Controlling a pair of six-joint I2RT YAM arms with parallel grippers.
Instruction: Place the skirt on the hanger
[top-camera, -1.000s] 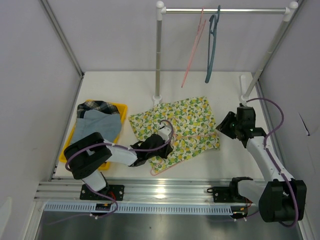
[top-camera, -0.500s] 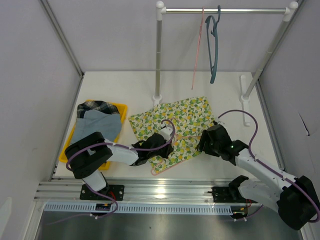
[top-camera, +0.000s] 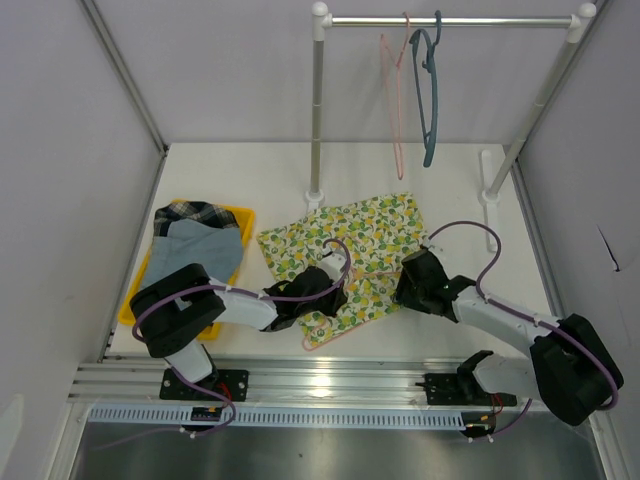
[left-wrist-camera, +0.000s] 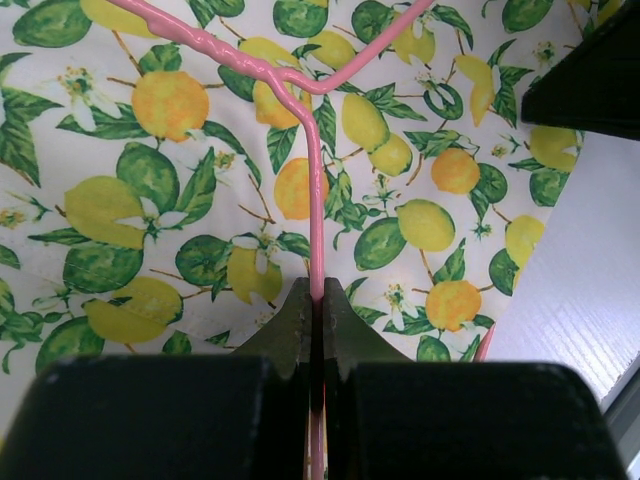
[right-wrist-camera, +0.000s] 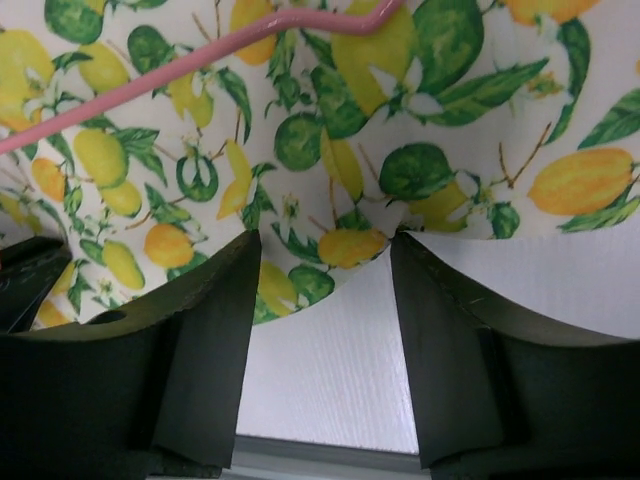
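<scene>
At the far left, a yellow plastic tray (top-camera: 243, 222) is holding a dark plaid shirt (top-camera: 190, 213) and a blue denim shirt (top-camera: 190, 250). Both are lying well apart from the work and playing no part in it.

Just right of the tray, the left gripper (left-wrist-camera: 316, 300) is reaching onto the cloth with its jaws pinched tight on the thin pink wire hanger (left-wrist-camera: 313, 205). The hanger is lying partly over and partly under the trapezoid lemon-and-leaf print skirt (top-camera: 375, 240), which is spread across the middle of the white table (top-camera: 250, 170). This grip is probably steadying the wire so that the cloth can be worked around it.

Further right, the right gripper (right-wrist-camera: 325, 248) is hovering low at the skirt's edge with its fingers spread wide and holding nothing. The hem is sitting in the gap between them, so it seems to be lining up to take the cloth.

Behind, a second pink wire hanger (top-camera: 392, 100) and a thicker blue-grey hanger (top-camera: 430, 95) are hanging on the white rail rack (top-camera: 480, 20).
</scene>
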